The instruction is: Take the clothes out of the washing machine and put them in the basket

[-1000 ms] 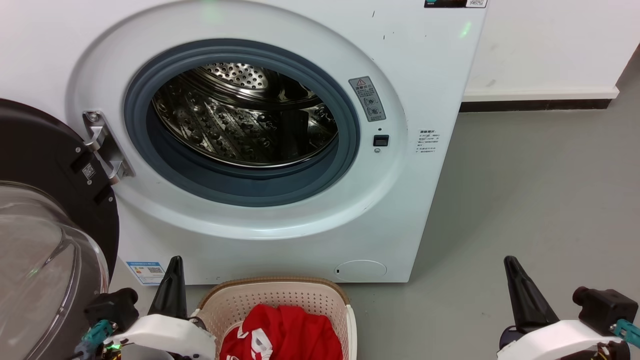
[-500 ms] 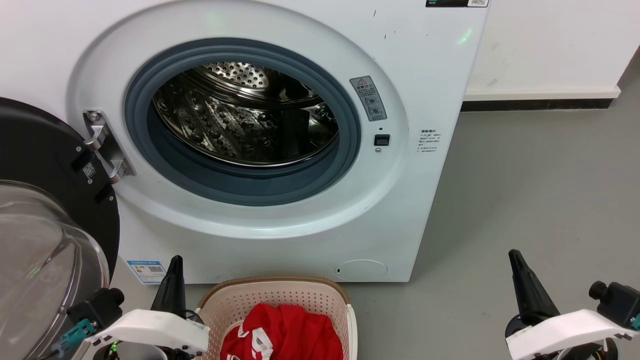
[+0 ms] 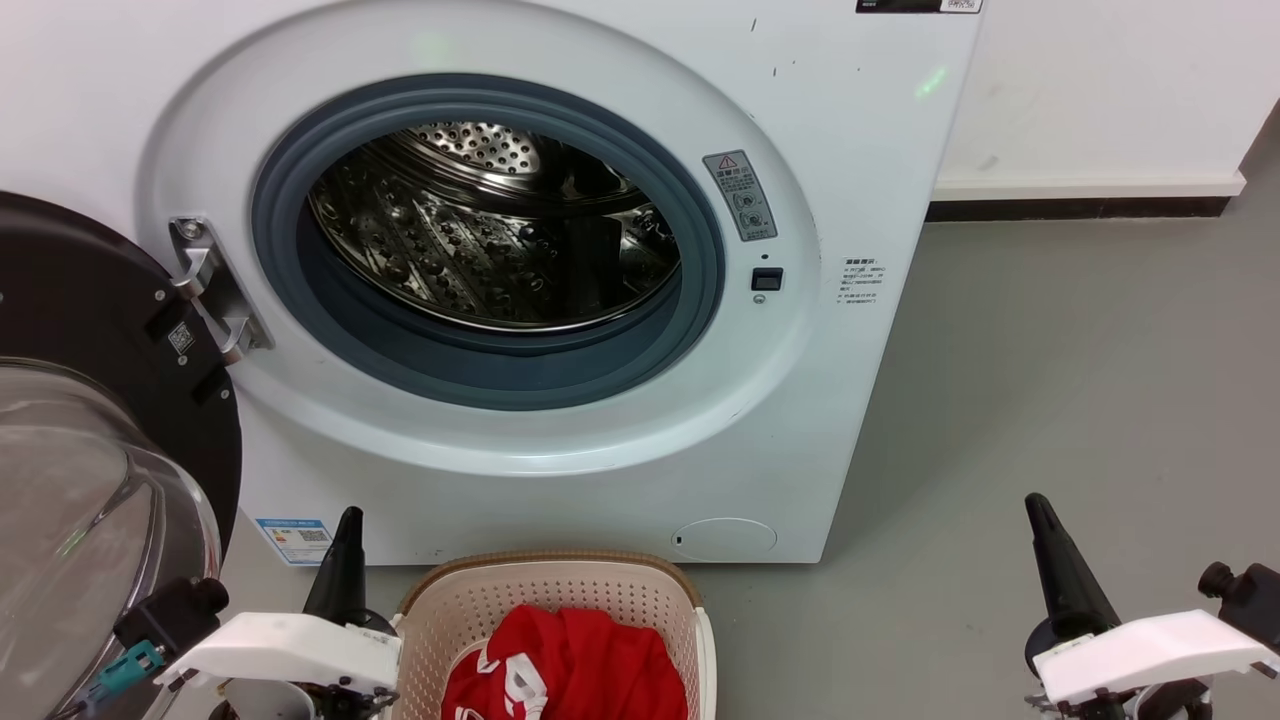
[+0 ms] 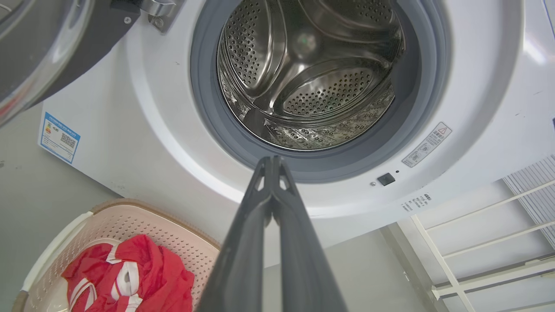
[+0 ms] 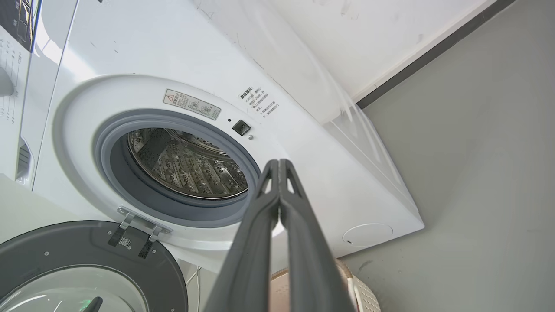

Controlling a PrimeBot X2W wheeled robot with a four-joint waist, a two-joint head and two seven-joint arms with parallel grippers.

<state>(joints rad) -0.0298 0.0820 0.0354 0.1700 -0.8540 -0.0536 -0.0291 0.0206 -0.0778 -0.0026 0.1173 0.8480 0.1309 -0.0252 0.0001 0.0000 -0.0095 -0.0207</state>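
While door [image 3: 90,330] stands open, clothes [image 3: 570,665] in basket [image 3: 600,590], washing machine [image 3: 800,420] behind

Washer [image 3: 880,120] white; seal [image 3: 275,230] grey; drum [image 3: 470,260] bright steel, dotted with holes. Door [image 3: 70,290] frame black, glass clear. Basket [image 3: 560,600] cream, perforated, brown woven-look rim. Clothes [image 3: 590,665] bright red with white stripes. Floor [image 3: 1080,400] grey, wall [image 3: 1100,90] white, skirting [image 3: 1070,210] black.
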